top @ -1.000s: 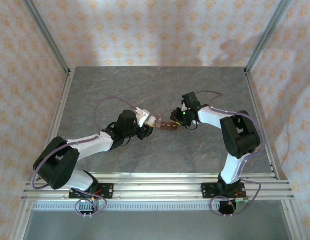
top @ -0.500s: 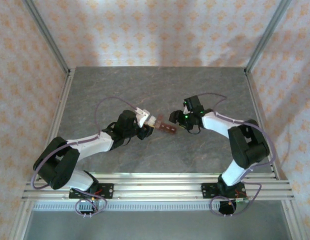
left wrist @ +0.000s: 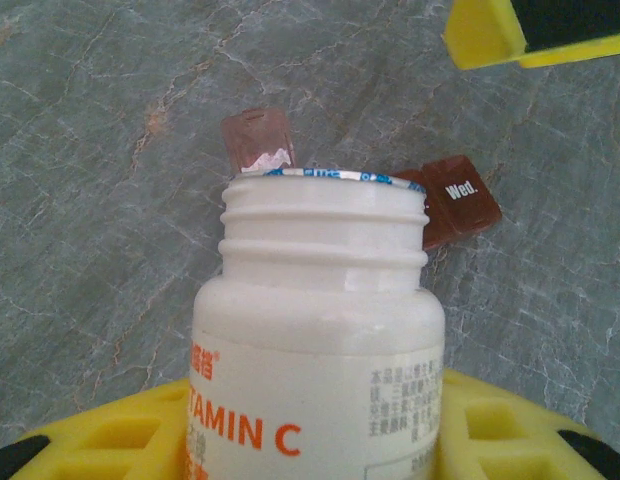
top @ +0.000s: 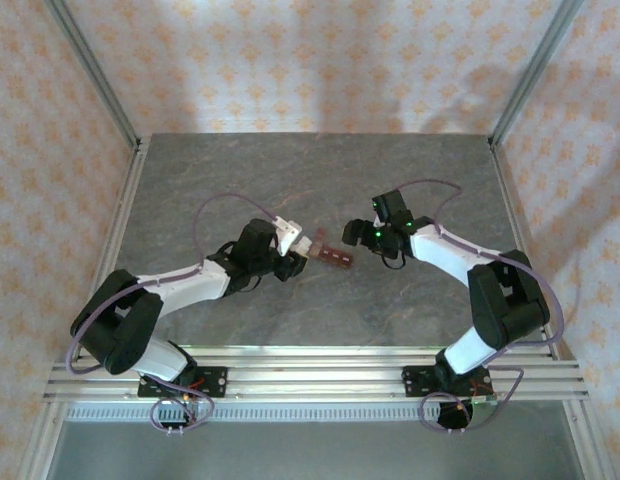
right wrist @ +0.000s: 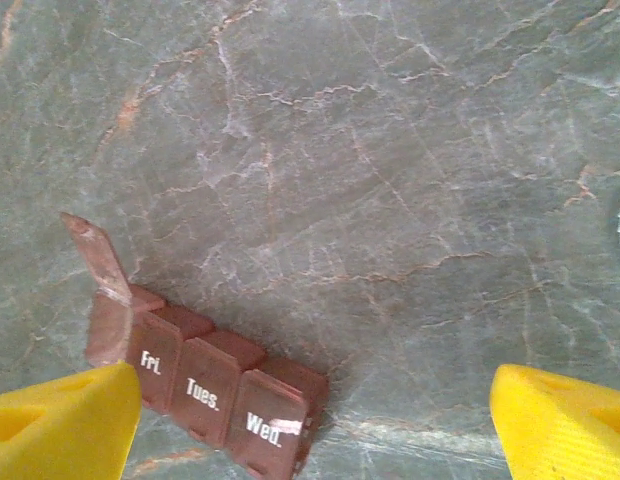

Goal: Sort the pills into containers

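Looks like the pour step: left end effector (top: 295, 243) clamped on the uncapped vitamin C bottle (left wrist: 320, 330), mouth aimed at the containers (right wrist: 205, 385) lying on the table (top: 390, 180) between the arms, end lid (right wrist: 100, 265) flipped up. Right end effector (right wrist: 312, 400) hangs beside them, fingers wide apart, holding nothing. Next I'd guess a gentle tip so pills land in that open compartment.

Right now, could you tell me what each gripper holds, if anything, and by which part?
Left gripper: the white vitamin bottle, by its lower body. Right gripper: open, holding nothing.
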Controlling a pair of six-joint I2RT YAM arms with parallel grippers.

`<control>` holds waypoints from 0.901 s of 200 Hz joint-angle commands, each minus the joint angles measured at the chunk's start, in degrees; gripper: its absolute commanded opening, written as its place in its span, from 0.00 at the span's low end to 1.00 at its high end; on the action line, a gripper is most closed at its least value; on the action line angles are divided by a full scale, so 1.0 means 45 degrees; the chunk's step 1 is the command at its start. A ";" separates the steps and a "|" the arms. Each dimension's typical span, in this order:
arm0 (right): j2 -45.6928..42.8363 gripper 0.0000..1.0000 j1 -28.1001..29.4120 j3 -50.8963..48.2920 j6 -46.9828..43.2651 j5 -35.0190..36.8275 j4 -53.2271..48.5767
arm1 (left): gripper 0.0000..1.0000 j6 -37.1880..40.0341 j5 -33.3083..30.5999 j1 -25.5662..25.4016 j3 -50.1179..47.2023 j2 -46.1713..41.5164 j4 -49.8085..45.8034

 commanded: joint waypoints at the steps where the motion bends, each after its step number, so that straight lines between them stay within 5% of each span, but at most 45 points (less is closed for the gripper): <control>1: -0.0267 0.90 0.0016 0.0183 -0.0482 0.0788 -0.0627 | 0.00 0.0379 -0.0191 -0.0105 0.0606 0.0236 -0.0778; 180: 0.1122 0.88 0.0752 0.0773 -0.1226 0.1385 -0.1491 | 0.00 0.1013 -0.0273 -0.0157 0.4097 0.2718 -0.5439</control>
